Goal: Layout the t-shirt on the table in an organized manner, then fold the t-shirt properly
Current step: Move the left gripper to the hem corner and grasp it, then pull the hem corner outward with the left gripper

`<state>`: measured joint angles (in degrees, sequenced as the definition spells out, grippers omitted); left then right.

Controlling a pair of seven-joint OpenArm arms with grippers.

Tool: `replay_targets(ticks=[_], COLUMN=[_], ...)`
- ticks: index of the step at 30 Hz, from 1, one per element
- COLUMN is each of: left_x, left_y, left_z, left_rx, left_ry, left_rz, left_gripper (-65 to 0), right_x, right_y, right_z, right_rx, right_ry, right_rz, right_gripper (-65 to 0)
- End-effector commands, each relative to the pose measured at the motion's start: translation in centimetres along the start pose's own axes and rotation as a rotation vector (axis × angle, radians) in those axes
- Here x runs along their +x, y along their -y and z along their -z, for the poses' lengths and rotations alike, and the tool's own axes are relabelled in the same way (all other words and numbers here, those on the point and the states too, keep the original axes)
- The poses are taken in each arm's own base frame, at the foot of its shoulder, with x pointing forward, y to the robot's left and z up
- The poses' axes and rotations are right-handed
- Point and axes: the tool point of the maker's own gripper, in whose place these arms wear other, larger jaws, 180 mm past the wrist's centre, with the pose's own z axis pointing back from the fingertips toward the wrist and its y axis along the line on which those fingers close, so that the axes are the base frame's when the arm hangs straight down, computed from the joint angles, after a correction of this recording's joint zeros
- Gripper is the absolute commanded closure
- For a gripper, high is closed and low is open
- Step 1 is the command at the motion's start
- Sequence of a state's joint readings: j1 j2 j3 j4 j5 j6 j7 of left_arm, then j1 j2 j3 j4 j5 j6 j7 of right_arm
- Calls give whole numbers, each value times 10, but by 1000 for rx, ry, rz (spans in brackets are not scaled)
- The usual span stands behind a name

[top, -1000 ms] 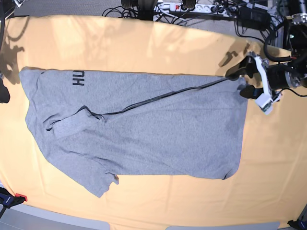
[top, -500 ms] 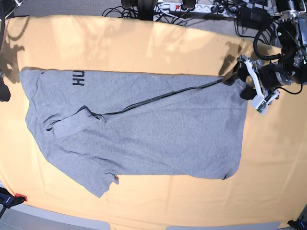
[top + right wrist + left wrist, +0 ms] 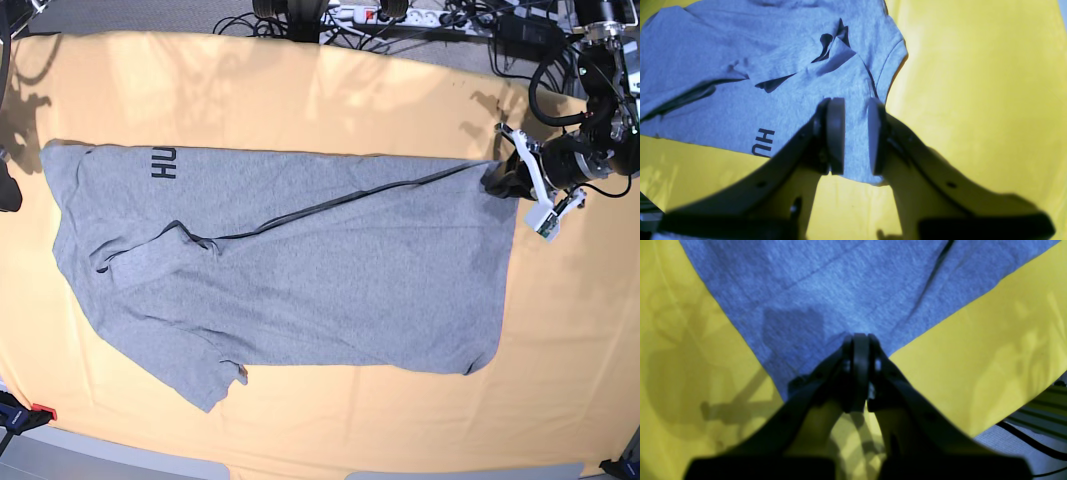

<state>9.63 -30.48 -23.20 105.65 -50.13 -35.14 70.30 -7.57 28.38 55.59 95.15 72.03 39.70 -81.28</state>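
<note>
Left claw shut above t-shirt point(image 3: 300, 260) corner; right claw point(image 3: 855, 136) spread above sleeve.

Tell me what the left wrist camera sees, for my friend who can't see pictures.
The left gripper has its black fingers shut above the edge of the grey t-shirt, which looks bluish here. The shirt lies flat on the yellow table, with the arm's shadow on the cloth beside it.

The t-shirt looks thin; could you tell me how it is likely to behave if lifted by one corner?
The t-shirt probably goes floppy and drapes, judging by its soft folds. It likely drags across the table, since only its corner would be lifted.
</note>
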Motion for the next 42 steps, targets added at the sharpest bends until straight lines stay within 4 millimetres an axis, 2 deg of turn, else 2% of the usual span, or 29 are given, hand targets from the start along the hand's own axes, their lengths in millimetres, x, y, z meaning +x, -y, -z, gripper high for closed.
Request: replay_targets(ticks=[1, 3, 6, 7, 8, 14, 20, 22, 26, 27, 28, 35, 36, 39, 40, 41, 42], left_x=[12, 12, 13, 13, 12, 6, 1, 1, 4, 5, 6, 7, 6, 7, 7, 7, 7], left_y=[-3, -3, -3, -3, -5, -24, -27, -26, -26, -27, -27, -27, -27, -26, -26, -26, -27], left_z=[-6, -6, -6, -6, -6, -6, -3, -3, -3, -4, -4, -4, -3, -3, -3, -3, -3], left_rx=[7, 3, 3, 7, 16, 111, 103, 101, 102, 102, 102, 102, 102, 102, 102, 102, 103], left_ry=[36, 34, 42, 40, 34, 15, 10, 12, 28, 34, 37, 41, 40, 41, 42, 43, 45], left_rz=[31, 42, 42, 42, 45, -11, -36, -33, -33, -32, -32, -32, -32, -32, -32, -32, -32], left_gripper=[-22, -146, -399, -443, -458, -458, -442, -350, -50, -3, 0, 0, -30, -286, -354, -384, -386], right_x=[20, 20, 20, 20, 20, 20, 20, 20, 20, 20, 20, 20, 20, 20, 20, 20, 20], right_y=[0, 0, 0, 0, 0, 0, 0, 0, 0, 0, 0, 0, 0, 0, 0, 0, 0], right_z=[-6, -6, -6, -6, -6, -6, -6, -6, -6, -6, -6, -6, -6, -6, -6, -6, -6], right_rx=[-1, 0, 0, 0, 0, 0, 0, 0, 0, 0, 0, 0, 0, 0, 0, 0, 0], right_ry=[52, 52, 52, 52, 52, 52, 52, 52, 52, 52, 52, 52, 52, 52, 52, 52, 52], right_rz=[-41, -40, -41, -41, -41, -41, -41, -41, -41, -41, -41, -41, -41, -41, -41, -41, -41], right_gripper=[-136, -136, -136, -136, -136, -136, -136, -136, -136, -136, -136, -136, -136, -136, -136, -136, -136])
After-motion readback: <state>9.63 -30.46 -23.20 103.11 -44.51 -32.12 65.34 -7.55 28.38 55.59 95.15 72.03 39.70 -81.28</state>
